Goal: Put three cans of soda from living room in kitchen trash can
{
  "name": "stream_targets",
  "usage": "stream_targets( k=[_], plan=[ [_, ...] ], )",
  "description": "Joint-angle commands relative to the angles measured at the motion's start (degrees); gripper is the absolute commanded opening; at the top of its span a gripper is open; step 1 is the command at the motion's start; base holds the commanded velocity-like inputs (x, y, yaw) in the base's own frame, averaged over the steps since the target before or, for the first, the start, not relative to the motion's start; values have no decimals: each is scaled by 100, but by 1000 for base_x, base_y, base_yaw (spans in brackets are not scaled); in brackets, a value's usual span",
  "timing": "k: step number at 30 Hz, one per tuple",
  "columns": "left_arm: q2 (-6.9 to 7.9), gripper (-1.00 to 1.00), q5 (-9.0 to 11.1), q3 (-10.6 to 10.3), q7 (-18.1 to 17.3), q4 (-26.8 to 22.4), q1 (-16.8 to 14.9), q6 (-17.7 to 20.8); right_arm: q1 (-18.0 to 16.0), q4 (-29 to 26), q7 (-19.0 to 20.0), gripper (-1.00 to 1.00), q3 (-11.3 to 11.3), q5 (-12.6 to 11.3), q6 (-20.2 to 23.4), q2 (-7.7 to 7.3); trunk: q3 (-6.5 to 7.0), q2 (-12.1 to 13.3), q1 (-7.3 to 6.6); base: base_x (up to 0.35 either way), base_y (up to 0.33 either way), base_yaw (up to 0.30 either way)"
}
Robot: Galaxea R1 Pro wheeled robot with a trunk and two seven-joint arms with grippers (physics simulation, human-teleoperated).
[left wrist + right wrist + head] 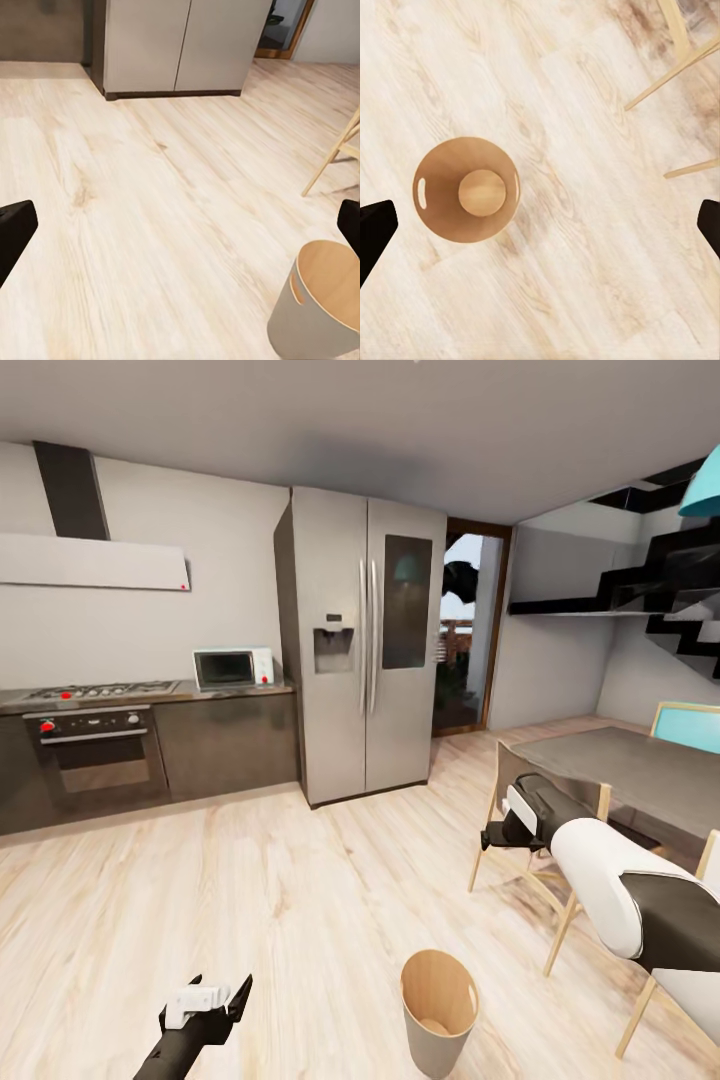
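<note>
Right arm (620, 880): white and black, raised over the floor (250, 900), bent at the elbow. Right gripper (497, 838): points down; finger tips sit wide apart in its wrist view, nothing between them. Fridge (365, 640): steel, against the far wall. Bin (438, 1010): upright on the floor between both arms, seemingly empty, probably placed for dropping cans. Left gripper (205, 1005): low, level, spread wide, holding nothing.

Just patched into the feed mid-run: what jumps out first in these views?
The tall steel fridge dominates the far wall, with the oven and microwave to its left. On the pale wood floor near the robot stands the open trash can; the right wrist view looks straight down into it and shows no soda cans inside. Both grippers' fingers appear spread.
</note>
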Motion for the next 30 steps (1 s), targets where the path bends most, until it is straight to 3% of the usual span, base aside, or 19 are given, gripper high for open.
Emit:
stream_targets(
  k=[1, 30],
  plan=[
    [-1, 100, 0, 0, 0, 0, 0, 0, 0, -1, 0, 100, -1, 0, 0, 0, -18, -42, 23, 0, 0, 0],
    [-2, 100, 0, 0, 0, 9, 0, 11, 0, 9, 0, 100, 7, -5, 0, 18, -539, -1205, 660, 0, 0, 0]
  ],
)
